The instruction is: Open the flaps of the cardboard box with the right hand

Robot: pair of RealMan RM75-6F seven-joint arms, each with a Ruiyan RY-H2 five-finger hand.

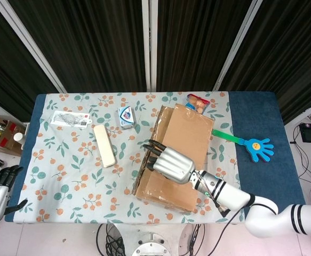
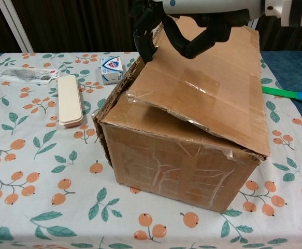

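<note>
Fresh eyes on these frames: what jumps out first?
The big cardboard box at the table's middle, its top flap lifted at the near-left edge. The right hand sits over that flap's left edge with dark fingers curled at it. Off to the right, a bright blue hand-shaped clapper lies on the dark blue strip of the table.

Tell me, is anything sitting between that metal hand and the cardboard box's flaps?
Nothing visible. The right hand is already over the cardboard box, fingers curled at the top flap edge, which sits slightly lifted.
</note>
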